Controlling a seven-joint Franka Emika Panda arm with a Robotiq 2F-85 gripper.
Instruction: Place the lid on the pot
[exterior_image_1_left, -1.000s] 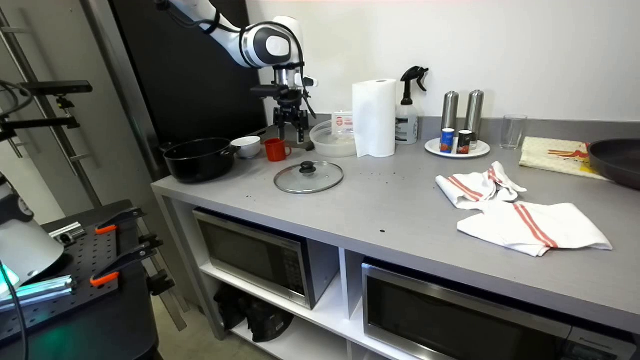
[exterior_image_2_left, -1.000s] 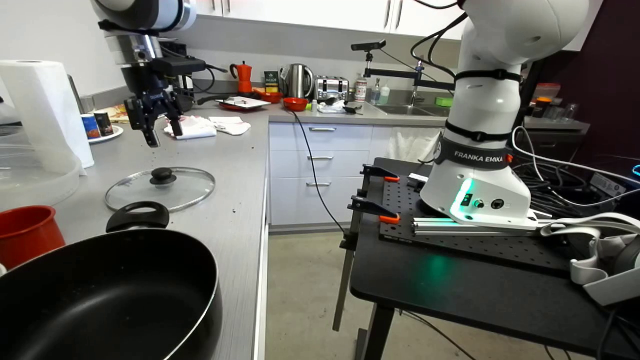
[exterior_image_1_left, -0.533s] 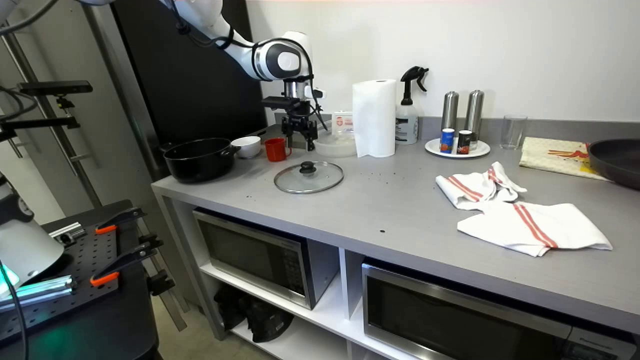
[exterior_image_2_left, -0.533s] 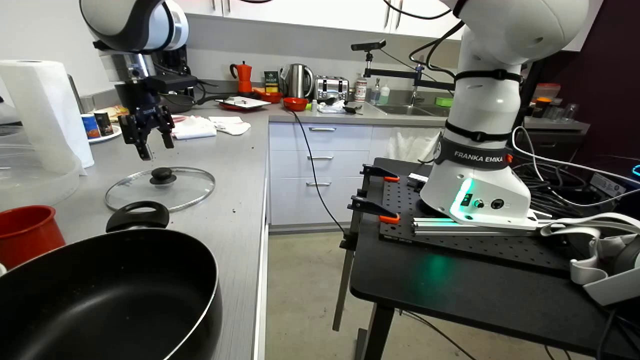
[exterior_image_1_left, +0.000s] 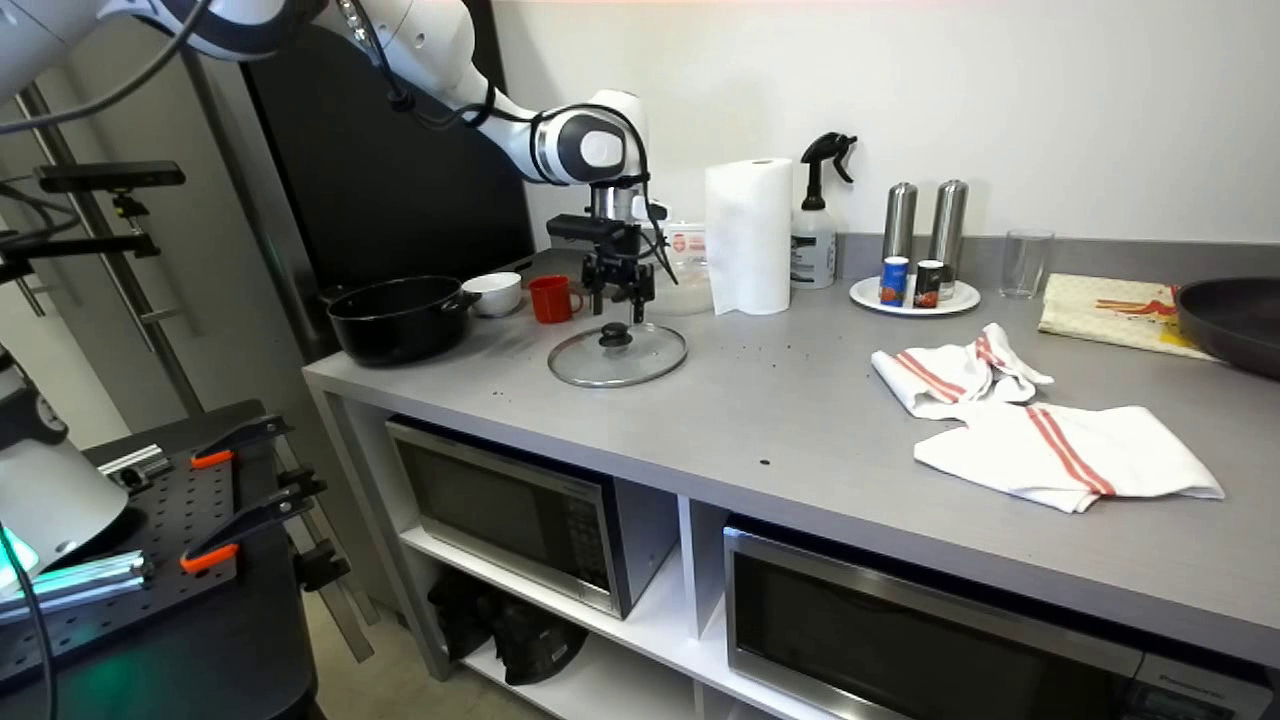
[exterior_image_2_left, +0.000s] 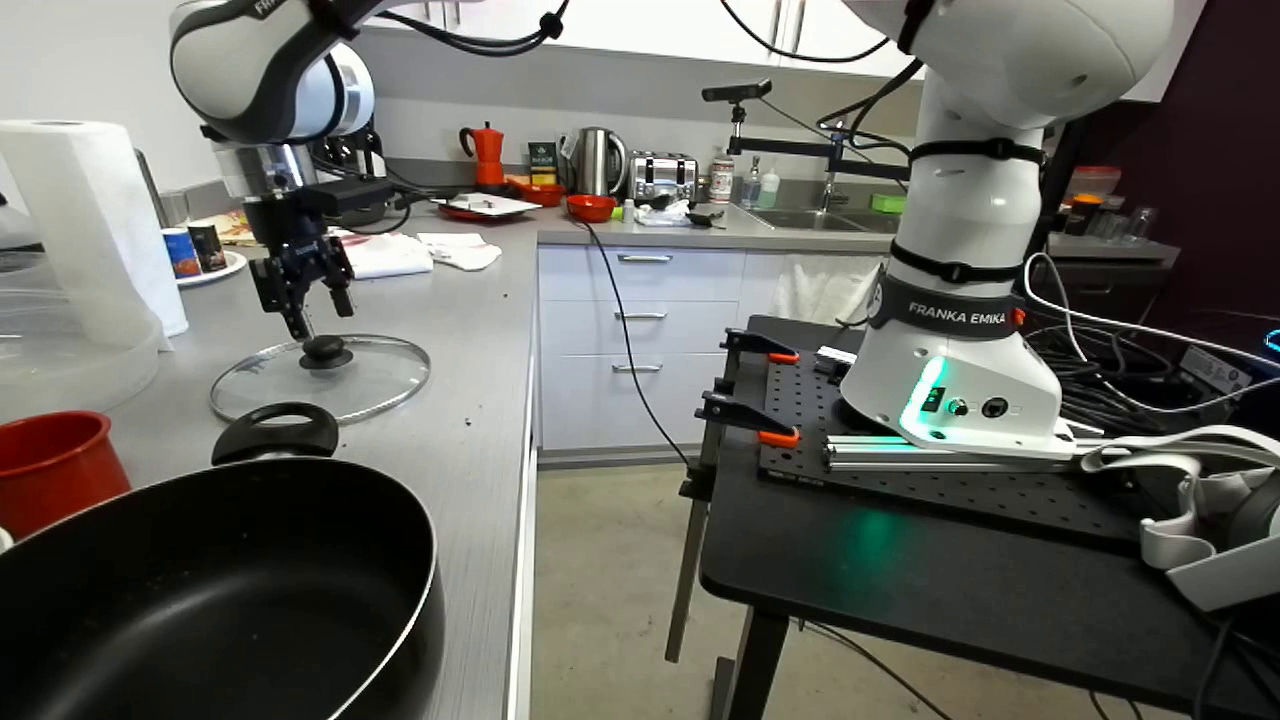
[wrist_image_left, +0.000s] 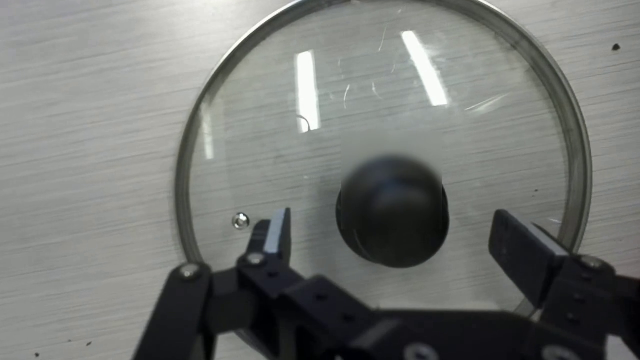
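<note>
A round glass lid with a metal rim and black knob lies flat on the counter in both exterior views (exterior_image_1_left: 645, 358) (exterior_image_2_left: 375, 380). In the wrist view the lid (wrist_image_left: 260, 145) fills the middle, with its knob (wrist_image_left: 395, 220) between the spread fingers. The black pot (exterior_image_1_left: 395, 335) stands uncovered at the counter's end; its wall is close up in an exterior view (exterior_image_2_left: 425, 640). My gripper (exterior_image_1_left: 618, 310) is open and empty, pointing down just above the knob, with a gap on each side of it in the wrist view (wrist_image_left: 392, 217). It also shows in an exterior view (exterior_image_2_left: 322, 318).
A red mug (exterior_image_1_left: 551, 300) and white bowl (exterior_image_1_left: 494, 295) stand between pot and lid. A clear plastic tub (exterior_image_2_left: 70, 350) and paper towel roll (exterior_image_1_left: 748, 240) stand behind the lid. Folded towels (exterior_image_1_left: 1070, 455) lie farther along the counter. The pot's handle (exterior_image_2_left: 275, 430) points toward the lid.
My gripper has moved down from well above the counter, and sideways away from the pot, to just over the lid's knob. It stays open. The lid and pot have not moved.
</note>
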